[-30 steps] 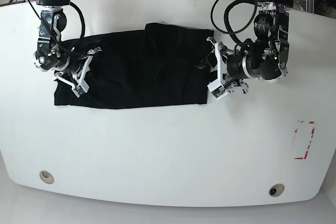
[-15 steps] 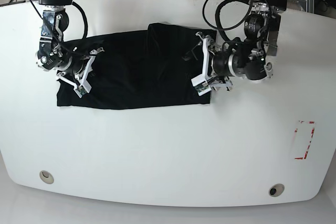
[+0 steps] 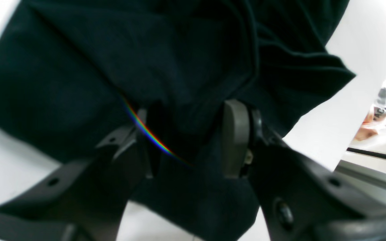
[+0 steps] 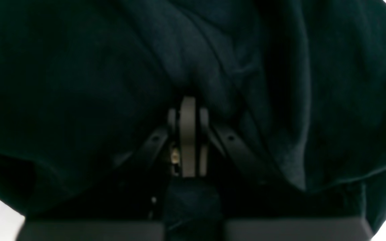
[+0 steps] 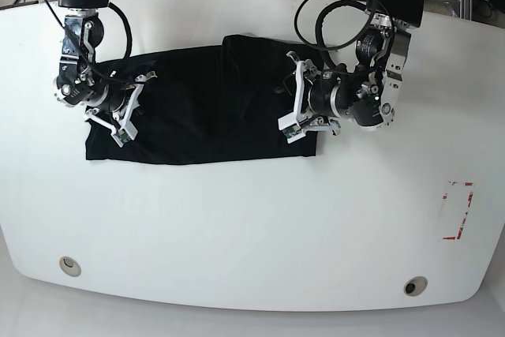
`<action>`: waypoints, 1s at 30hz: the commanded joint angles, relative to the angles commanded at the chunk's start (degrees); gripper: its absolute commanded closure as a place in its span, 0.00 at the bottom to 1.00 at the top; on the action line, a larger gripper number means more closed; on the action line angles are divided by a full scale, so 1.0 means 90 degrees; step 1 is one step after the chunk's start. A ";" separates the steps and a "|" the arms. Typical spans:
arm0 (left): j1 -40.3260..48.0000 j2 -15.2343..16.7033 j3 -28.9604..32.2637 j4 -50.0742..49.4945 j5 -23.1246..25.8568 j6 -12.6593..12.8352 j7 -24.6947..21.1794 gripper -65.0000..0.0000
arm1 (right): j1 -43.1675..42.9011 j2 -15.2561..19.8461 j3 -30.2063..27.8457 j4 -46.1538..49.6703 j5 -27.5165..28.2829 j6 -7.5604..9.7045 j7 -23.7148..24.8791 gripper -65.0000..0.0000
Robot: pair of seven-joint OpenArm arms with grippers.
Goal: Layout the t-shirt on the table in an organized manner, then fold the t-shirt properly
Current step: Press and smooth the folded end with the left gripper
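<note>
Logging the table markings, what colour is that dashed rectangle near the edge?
Red; the dashed rectangle shows best in the base view.

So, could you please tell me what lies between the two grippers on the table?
In the base view, only the black t-shirt spans the stretch between the right gripper and the left gripper; nothing else lies there.

bare table (image 5: 237, 226) below t-shirt (image 5: 205, 108)

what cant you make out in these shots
- Right wrist view: the t-shirt fills the frame; whether the right gripper pinches cloth is hidden between its pads.
- Left wrist view: blurred; how deep the left gripper sits in the cloth is unclear.
- Base view: shirt prints too small to see; the table is cut off at the edges.
</note>
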 joint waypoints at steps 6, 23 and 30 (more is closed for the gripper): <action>-0.0068 0.0010 0.0000 -0.0166 0.0010 0.0000 0.0000 0.65 | 0.0000 0.0000 0.0000 0.0010 -0.0010 0.0000 0.0000 0.99; -0.0117 0.0039 0.0000 0.0010 -0.0020 0.0000 -0.0371 0.91 | 0.0010 0.0000 0.0000 0.0010 -0.0010 0.0000 -0.0010 0.99; -0.0371 0.0479 0.0010 -0.0049 0.0020 0.0000 -0.0400 0.90 | 0.0010 0.0020 0.0000 0.0010 -0.0010 0.0000 -0.0010 0.99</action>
